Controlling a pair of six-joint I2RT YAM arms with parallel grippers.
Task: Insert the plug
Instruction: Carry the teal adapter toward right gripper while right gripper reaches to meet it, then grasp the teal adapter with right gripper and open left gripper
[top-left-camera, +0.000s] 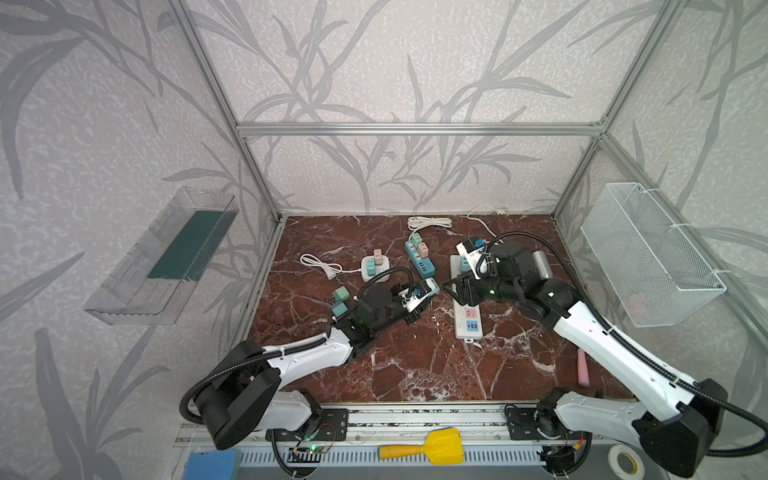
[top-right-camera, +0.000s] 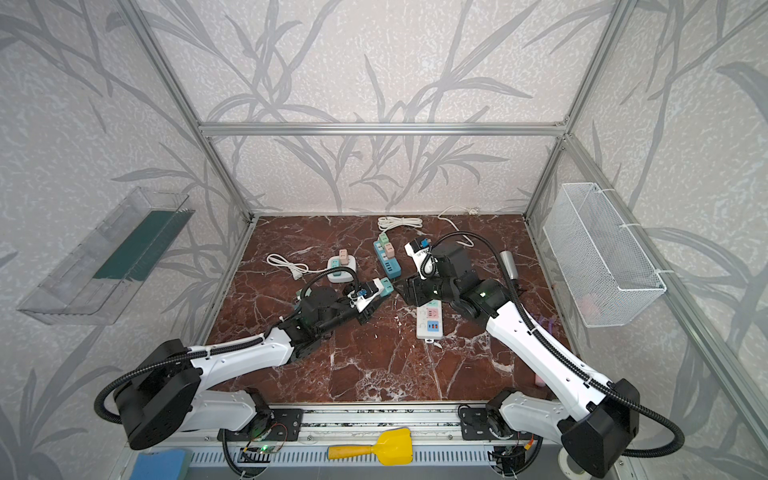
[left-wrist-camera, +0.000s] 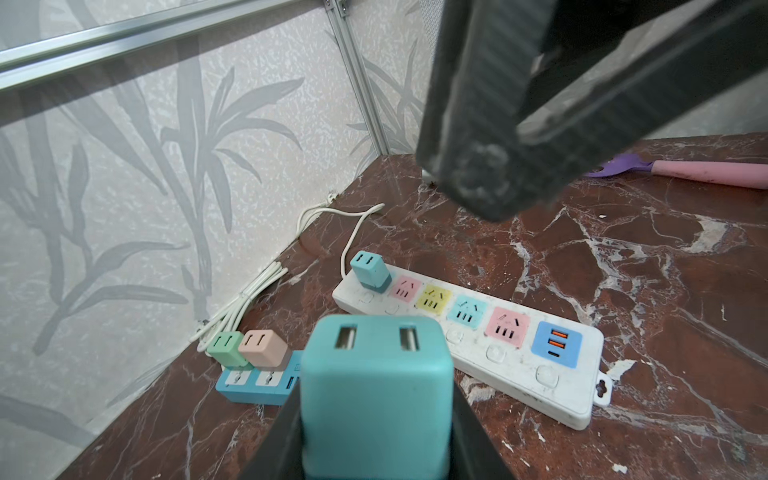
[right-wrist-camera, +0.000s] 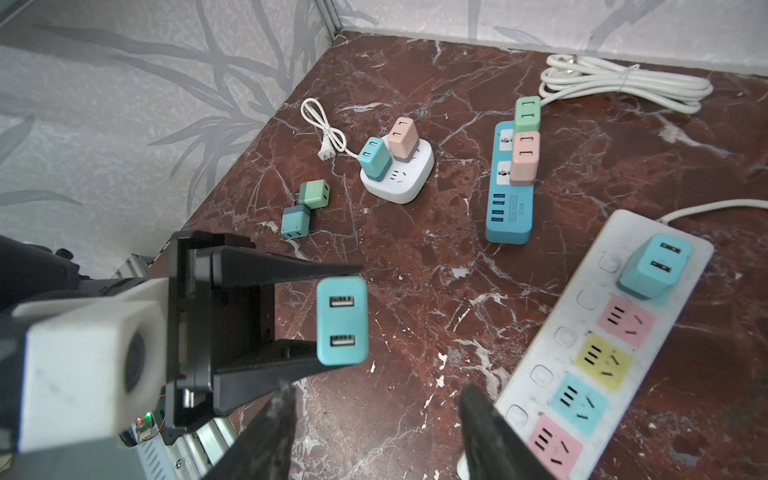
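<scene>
My left gripper (top-left-camera: 430, 286) is shut on a teal plug (left-wrist-camera: 376, 395), its two-slot face pointing outward; the prongs are hidden. The right wrist view shows that plug (right-wrist-camera: 342, 320) pinched between the left fingers (right-wrist-camera: 286, 270), well above the marble. My right gripper (right-wrist-camera: 378, 415) is open and empty, facing the plug and close to it, between it and the white power strip (right-wrist-camera: 552, 357). The strip (top-left-camera: 467, 328) lies flat with coloured sockets. A teal plug (right-wrist-camera: 654, 266) sits in its far end. One right finger (left-wrist-camera: 469, 124) looms in the left wrist view.
A blue strip (top-left-camera: 422, 259) carries a green and a pink plug, and a round white socket (top-left-camera: 374, 268) carries two more. Two loose plugs (top-left-camera: 340, 301) lie at the left. Coiled white cords (top-left-camera: 430, 222) lie at the back; a pink-handled tool (top-left-camera: 582, 368) lies right.
</scene>
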